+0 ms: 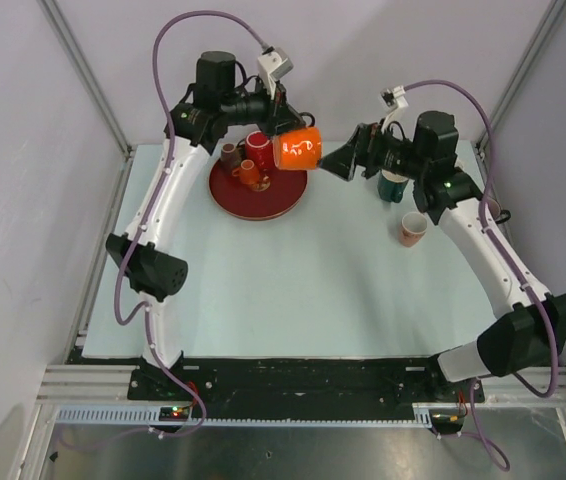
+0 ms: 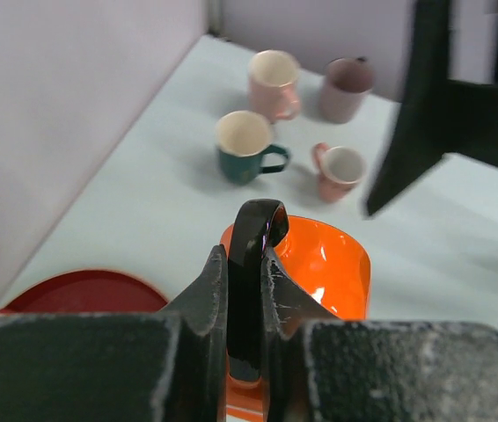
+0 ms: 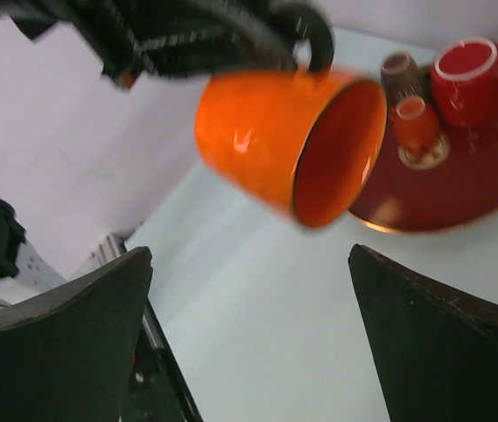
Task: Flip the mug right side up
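Mug (image 1: 300, 150): we see it airborne, sideways.
Left end effector (image 1: 285, 122): clamps its handle (image 2: 253, 229), 12 o'clock.
Right end effector (image 1: 335, 162): spread wide, mug's 3 o'clock.

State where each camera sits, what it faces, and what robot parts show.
Top external: above, behind both arms, looking down on them and the table.
Left wrist: behind the left gripper, shut on the orange mug, facing four cups beyond.
Right wrist: behind the open right gripper, facing the mug and red plate.
All share the mug.
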Robot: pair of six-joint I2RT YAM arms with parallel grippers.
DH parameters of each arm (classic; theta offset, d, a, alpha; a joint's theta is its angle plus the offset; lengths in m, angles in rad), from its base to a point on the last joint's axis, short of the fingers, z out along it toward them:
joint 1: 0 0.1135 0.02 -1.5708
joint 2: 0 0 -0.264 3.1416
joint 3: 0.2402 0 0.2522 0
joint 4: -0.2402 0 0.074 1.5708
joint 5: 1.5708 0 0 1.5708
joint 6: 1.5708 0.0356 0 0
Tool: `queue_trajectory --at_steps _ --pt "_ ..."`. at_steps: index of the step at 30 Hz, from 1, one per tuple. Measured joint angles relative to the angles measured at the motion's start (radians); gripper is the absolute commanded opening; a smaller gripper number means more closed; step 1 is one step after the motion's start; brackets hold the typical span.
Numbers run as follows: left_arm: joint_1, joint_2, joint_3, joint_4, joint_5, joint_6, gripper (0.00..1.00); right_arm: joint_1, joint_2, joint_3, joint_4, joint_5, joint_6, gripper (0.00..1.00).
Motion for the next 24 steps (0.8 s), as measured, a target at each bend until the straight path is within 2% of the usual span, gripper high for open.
queue_trajectory --at_steps 5,7,9,10,12,14,15,16,18,19,21,24 --pt "-0.015 -0.021 0.001 0.001 0.115 -0.089 0.00 0.000 0.055 0.000 0.198 -0.044 0.124 0.93" --pt "-0.021 -0.021 0.004 0.001 0.137 -0.109 0.00 0.008 0.082 0.000 0.243 -0.061 0.160 0.83" --pt "-0.025 -0.021 0.006 0.003 0.152 -0.134 0.00 0.024 0.115 0.004 0.280 -0.085 0.192 0.59" --pt "-0.026 -0.021 0.008 0.005 0.158 -0.147 0.00 0.032 0.130 0.006 0.292 -0.097 0.203 0.41" --pt "-0.025 -0.021 0.010 0.009 0.151 -0.159 0.00 0.045 0.152 0.014 0.330 -0.146 0.248 0.14" --pt "-0.014 -0.018 0.010 0.026 0.162 -0.171 0.03 0.052 0.159 0.026 0.348 -0.164 0.277 0.03" --pt "-0.011 -0.018 0.010 0.041 0.174 -0.173 0.13 0.052 0.163 0.031 0.362 -0.183 0.297 0.02" --pt "-0.010 -0.018 0.010 0.055 0.175 -0.172 0.38 0.051 0.164 0.040 0.368 -0.189 0.304 0.01" --pt "-0.011 -0.018 0.010 0.082 0.171 -0.176 0.78 0.050 0.164 0.066 0.333 -0.187 0.285 0.00" --pt "-0.012 -0.018 0.010 0.095 0.150 -0.185 0.89 0.051 0.164 0.080 0.288 -0.159 0.244 0.00" --pt "-0.011 -0.018 0.008 0.112 0.105 -0.195 0.97 0.054 0.166 0.102 0.165 -0.092 0.154 0.00" --pt "-0.003 -0.019 -0.013 0.126 0.010 -0.185 0.99 0.053 0.195 0.150 -0.050 0.050 0.013 0.00"
